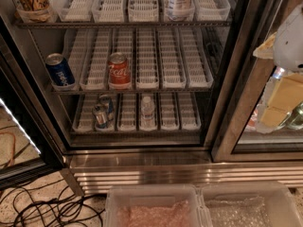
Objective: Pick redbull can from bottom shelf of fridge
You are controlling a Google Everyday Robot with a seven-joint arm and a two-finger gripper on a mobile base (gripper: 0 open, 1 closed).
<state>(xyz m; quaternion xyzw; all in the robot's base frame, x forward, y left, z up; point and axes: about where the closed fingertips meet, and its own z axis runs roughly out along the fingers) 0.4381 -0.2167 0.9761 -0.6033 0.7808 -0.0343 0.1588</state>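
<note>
The fridge [142,148] stands open in front of me, dark-framed with white slotted lane trays. On the bottom shelf [161,122], a slim blue-and-silver redbull can [100,116] stands upright at the front of the second lane from the left. A second similar slim can [107,103] stands right behind it. A small clear water bottle [147,110] stands two lanes to the right. My gripper [281,100] hangs at the right edge of the view on a white arm [289,41]. It is outside the fridge, in front of the neighbouring glass door and far right of the can.
The middle shelf holds a dark-blue Pepsi can [60,71] and a red cola can [118,70]. The top shelf holds a brown container [31,3] and a white bottle [179,1]. Two clear plastic bins [151,205] sit below the steel base. Black cables [47,207] lie on the floor at left.
</note>
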